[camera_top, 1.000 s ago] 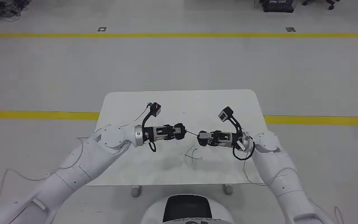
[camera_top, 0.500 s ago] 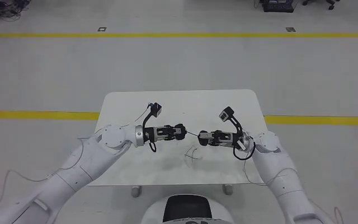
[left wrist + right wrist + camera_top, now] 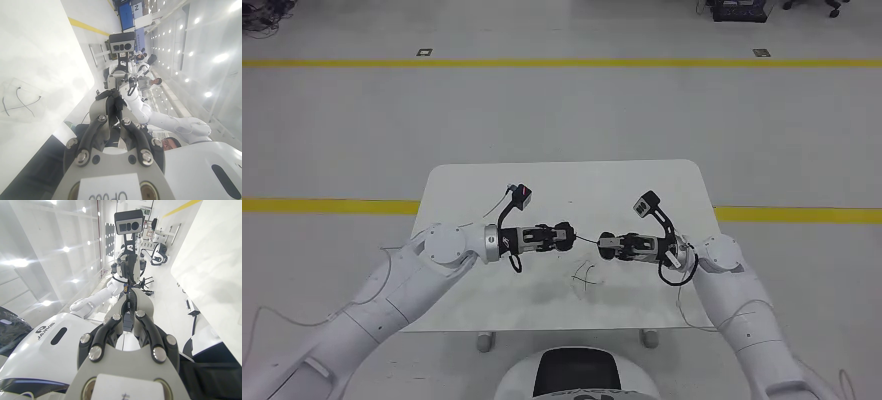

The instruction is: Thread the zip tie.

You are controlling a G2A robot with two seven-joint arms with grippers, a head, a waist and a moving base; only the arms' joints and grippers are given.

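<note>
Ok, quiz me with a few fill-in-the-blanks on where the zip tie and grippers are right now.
1. The left gripper and right gripper face each other with a thin black ____ stretched between them.
2. The right gripper's jaws are ____ on its ribbed strap.
3. Spare ties lie on the white ____ below.
Missing: zip tie; shut; table.

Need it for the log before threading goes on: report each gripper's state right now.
Left gripper: closed on one end of the zip tie.
Right gripper: closed on the other end.
</note>
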